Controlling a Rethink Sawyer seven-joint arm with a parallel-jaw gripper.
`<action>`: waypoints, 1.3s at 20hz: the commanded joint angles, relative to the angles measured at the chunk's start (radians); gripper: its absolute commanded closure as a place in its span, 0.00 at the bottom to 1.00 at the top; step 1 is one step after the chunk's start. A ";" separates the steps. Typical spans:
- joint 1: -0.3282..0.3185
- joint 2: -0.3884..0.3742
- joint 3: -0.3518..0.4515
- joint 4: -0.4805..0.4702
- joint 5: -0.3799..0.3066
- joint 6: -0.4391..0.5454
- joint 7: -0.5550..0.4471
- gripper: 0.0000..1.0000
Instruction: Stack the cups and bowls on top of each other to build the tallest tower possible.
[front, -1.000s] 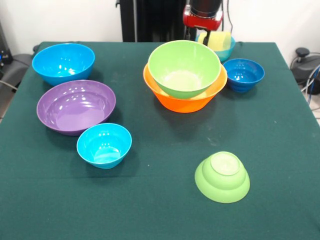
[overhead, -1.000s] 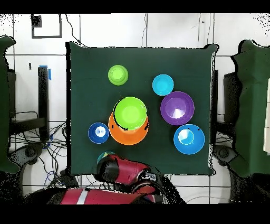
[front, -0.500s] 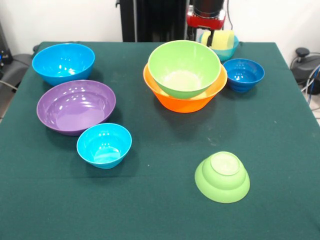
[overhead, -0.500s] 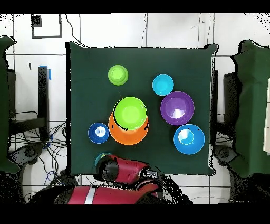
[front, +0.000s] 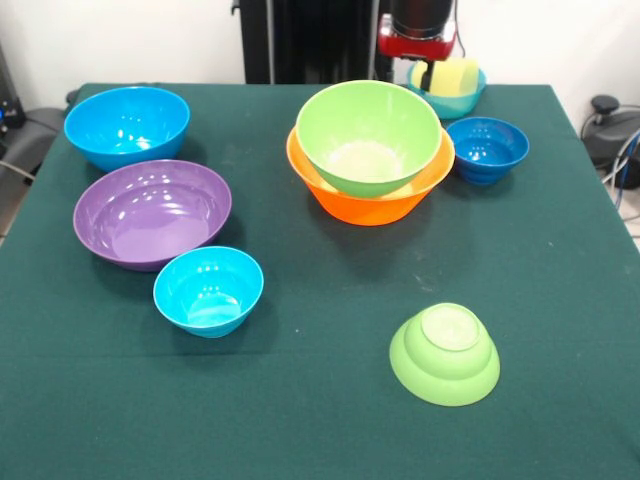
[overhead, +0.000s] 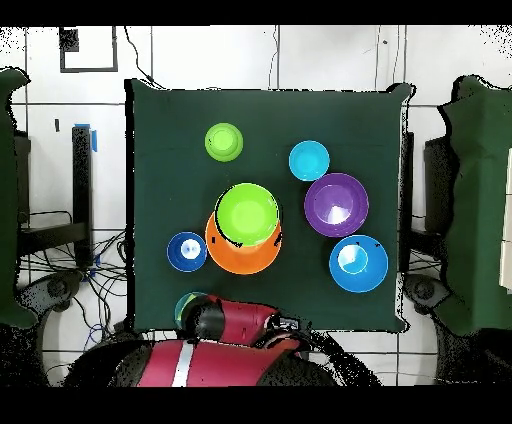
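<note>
My gripper (front: 428, 72) hangs at the table's far right, open at the rim of a small light blue bowl (front: 462, 102) with a pale yellow cup (front: 452, 76) standing in it. From overhead the arm (overhead: 235, 325) covers the gripper, and only an edge of that bowl (overhead: 186, 303) shows. A large lime green bowl (front: 368, 135) sits nested in a large orange bowl (front: 372, 200). Beside them stands a small dark blue bowl (front: 487, 150). At the left are a large blue bowl (front: 127, 125), a purple bowl (front: 152, 212) and another small light blue bowl (front: 208, 290).
A small lime green bowl (front: 444, 353) lies upside down near the front right. The table's green cloth (front: 300, 400) ends close behind the bowl at my gripper. Cables and chairs surround the table (overhead: 150, 110) on the floor.
The gripper has shifted toward the table's far right edge, taking the light blue bowl and the yellow cup along. The other bowls stay put.
</note>
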 joint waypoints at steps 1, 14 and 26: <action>-0.027 0.086 0.103 -0.103 -0.055 0.068 0.039 0.00; -0.018 0.082 0.096 -0.122 -0.076 0.064 0.055 0.00; -0.006 0.086 0.085 -0.140 -0.094 0.035 0.060 1.00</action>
